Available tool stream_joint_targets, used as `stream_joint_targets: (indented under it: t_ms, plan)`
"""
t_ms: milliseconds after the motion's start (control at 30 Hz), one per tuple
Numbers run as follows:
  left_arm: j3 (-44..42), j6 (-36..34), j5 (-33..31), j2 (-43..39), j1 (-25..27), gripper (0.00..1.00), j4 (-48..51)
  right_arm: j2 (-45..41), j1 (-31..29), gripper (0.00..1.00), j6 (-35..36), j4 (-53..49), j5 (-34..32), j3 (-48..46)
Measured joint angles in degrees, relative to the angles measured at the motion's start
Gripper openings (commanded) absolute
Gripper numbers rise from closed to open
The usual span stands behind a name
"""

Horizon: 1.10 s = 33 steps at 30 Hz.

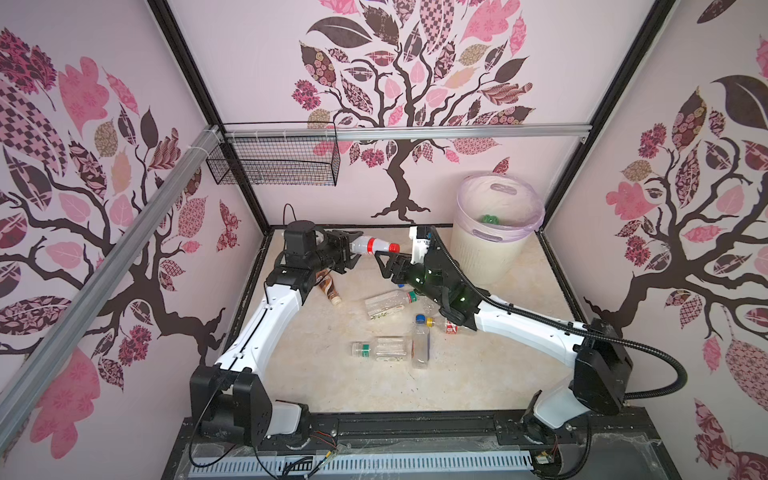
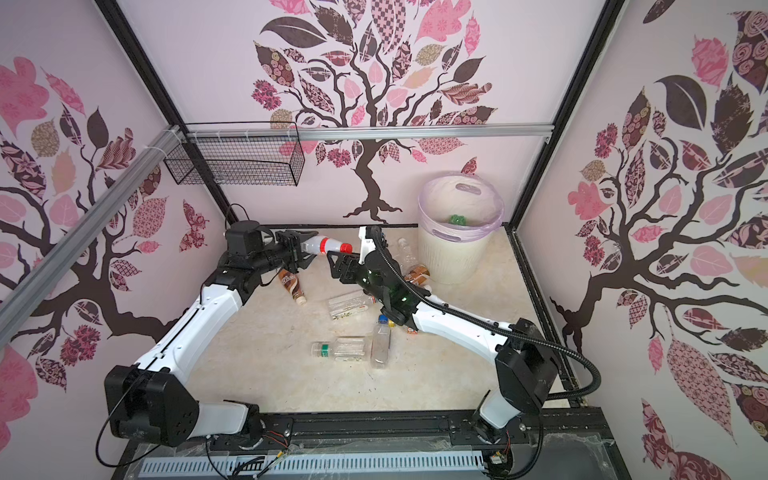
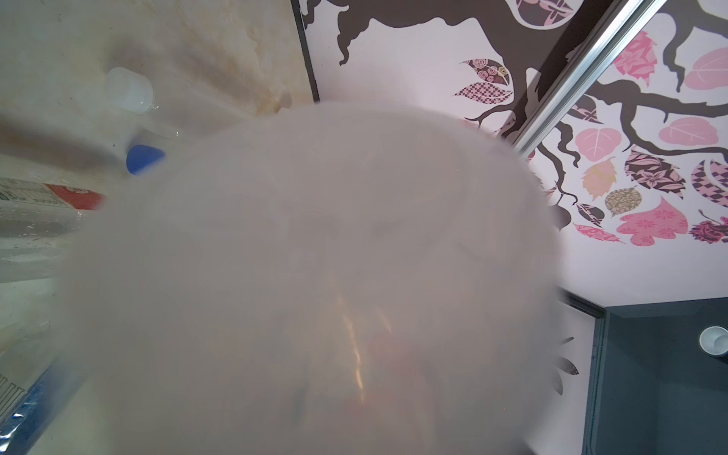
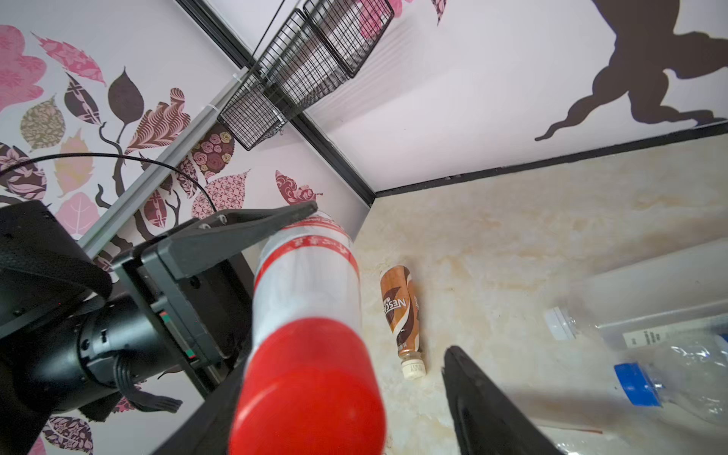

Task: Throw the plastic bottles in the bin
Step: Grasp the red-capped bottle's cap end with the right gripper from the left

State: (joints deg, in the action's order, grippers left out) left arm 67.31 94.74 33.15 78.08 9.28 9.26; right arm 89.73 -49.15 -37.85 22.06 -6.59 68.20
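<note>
Bottle with a red cap [image 1: 370,244] hangs in the air to the left of the bin [image 1: 486,257] in both top views, well apart from it and clear of the floor [image 1: 478,374]. Its long axis lies nearly level (a red band circles its body), with the base turned away from the bin and the cap pointing toward it. The left gripper [image 1: 352,248] is clamped on the base end. The right gripper [image 1: 384,258] has its jaws apart on either side of the cap; the right wrist view shows a gap between the cap and one finger [image 4: 484,402]. A green thing [image 1: 489,219] lies inside the bin. Farther from the bin than the held bottle, a brown bottle [image 1: 328,287] lies flat on the floor. A clear bottle [image 1: 386,305] lies nearer the bin.
</note>
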Motion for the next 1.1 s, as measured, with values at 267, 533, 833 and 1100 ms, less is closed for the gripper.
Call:
stream_joint_targets:
  t_ms: [267,533,833,1100]
  plan:
    - [-0.8,1.5,-0.1,-0.2,0.3,0.54,-0.2,0.0,-0.3,0.52,1.5,5.7,-1.8,-0.3]
    - [-0.8,1.9,-1.6,-0.2,1.3,0.54,-0.2,0.9,-0.3,0.29,1.5,6.9,-3.1,-0.2]
    - [-0.9,2.3,-3.0,-0.2,1.6,0.66,-0.5,1.7,-0.6,0.10,1.5,6.1,-3.9,1.3]
    - [-1.9,1.1,-1.3,0.4,2.1,0.98,-3.5,2.7,-0.1,0.06,7.7,-9.8,-8.2,12.5]
